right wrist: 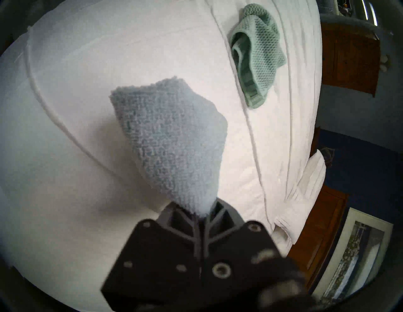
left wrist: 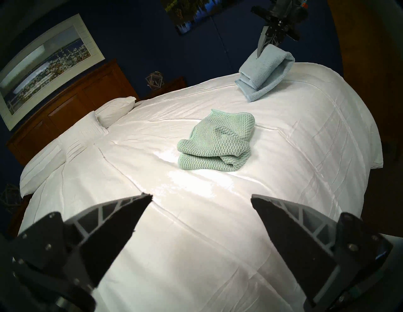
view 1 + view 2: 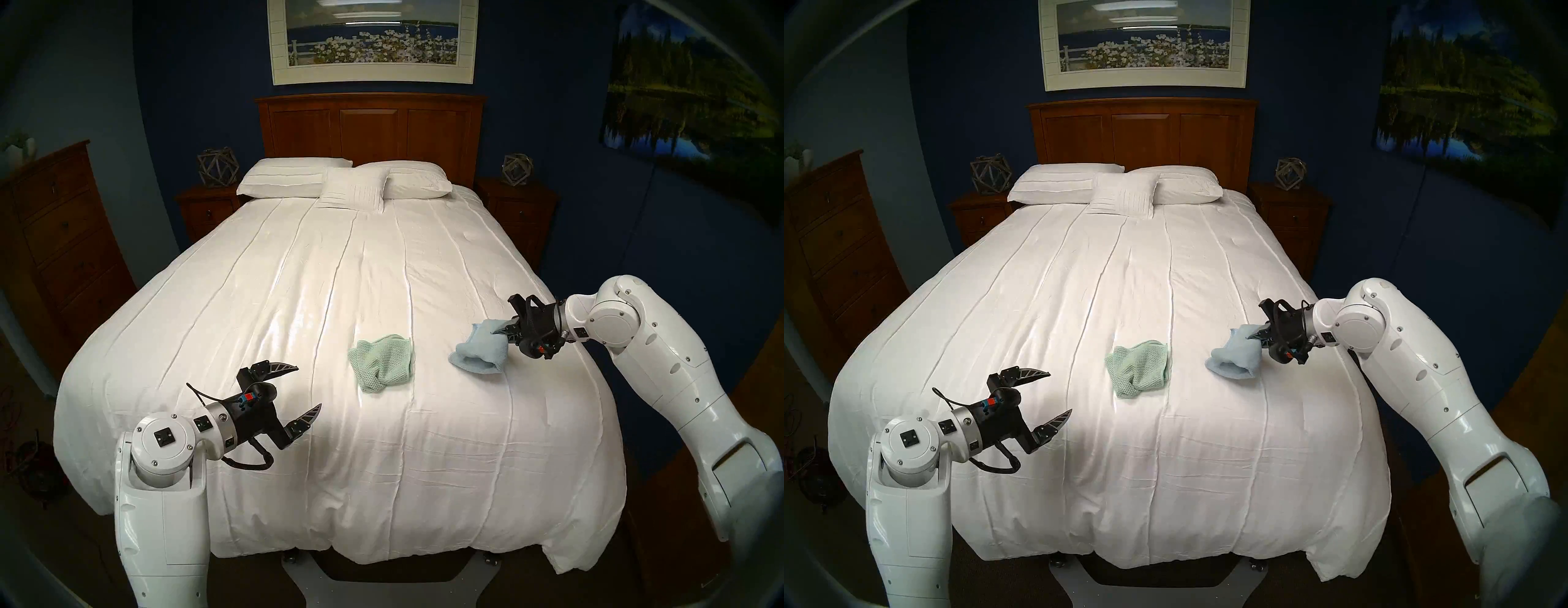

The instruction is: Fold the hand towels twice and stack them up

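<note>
The light blue terry towel (image 3: 481,352) sits bunched near the bed's right edge, its upper corner lifted. My right gripper (image 3: 502,330) is shut on that corner; the right wrist view shows the towel (image 1: 172,139) hanging from the closed fingers. It also shows in the left wrist view (image 2: 265,75) and the other head view (image 3: 1233,356). The mint green waffle towel (image 3: 382,363) lies crumpled mid-bed, untouched (image 3: 1138,373) (image 2: 216,143) (image 1: 257,58). My left gripper (image 3: 303,390) is open and empty above the bedspread, left of the green towel (image 2: 200,200).
The white bedspread (image 3: 297,297) covers the whole bed. Three white pillows (image 3: 343,182) lie by the wooden headboard (image 3: 369,127). Nightstands (image 3: 208,208) flank the bed and a tall dresser (image 3: 51,237) stands at the left.
</note>
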You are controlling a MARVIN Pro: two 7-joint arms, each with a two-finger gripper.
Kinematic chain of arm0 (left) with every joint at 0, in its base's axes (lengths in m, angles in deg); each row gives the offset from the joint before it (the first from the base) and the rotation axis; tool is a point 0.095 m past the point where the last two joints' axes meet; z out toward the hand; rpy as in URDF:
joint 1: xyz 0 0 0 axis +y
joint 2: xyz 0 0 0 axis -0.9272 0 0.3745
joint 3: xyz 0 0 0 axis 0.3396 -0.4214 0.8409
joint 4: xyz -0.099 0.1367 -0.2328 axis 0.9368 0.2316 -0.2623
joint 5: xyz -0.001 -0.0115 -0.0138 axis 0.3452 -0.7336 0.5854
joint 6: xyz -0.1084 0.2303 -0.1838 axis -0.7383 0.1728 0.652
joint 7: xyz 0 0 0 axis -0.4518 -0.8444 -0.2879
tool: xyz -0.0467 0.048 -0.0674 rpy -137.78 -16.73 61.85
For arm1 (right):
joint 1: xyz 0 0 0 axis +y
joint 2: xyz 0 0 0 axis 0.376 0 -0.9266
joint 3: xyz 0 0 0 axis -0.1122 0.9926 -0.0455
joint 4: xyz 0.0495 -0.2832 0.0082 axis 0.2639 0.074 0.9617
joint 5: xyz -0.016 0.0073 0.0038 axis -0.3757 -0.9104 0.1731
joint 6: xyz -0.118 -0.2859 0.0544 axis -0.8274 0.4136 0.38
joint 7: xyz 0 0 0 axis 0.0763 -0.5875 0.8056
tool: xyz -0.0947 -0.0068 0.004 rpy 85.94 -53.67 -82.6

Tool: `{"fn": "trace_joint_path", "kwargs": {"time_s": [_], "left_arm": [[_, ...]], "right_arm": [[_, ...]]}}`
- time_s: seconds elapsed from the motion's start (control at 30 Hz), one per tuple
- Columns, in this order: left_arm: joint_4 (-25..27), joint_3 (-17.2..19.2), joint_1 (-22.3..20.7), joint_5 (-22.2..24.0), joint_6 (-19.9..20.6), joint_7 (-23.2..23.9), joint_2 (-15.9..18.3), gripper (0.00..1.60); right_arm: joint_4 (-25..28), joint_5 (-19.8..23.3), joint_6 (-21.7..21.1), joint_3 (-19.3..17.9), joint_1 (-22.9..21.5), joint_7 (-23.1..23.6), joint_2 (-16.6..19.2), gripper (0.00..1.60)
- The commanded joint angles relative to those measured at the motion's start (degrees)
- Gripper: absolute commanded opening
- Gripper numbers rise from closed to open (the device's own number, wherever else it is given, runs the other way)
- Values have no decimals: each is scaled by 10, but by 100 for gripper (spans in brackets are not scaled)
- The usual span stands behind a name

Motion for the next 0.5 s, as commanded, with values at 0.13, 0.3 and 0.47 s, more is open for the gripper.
{"fn": "trace_joint_path", "kwargs": {"time_s": [0.13,0.3,0.47], "left_arm": [[8,0,-3,0,-2,1,0,160],[7,0,-4,0,-3,1,-1,160],[8,1,-4,-1,-4,1,-2,160]], "right_arm": [[26,1,-5,25,-90,0,-92,0],[23,3,-9,47,-110,-1,-116,0],[0,-13,-1,81,-139,11,-153,0]]}}
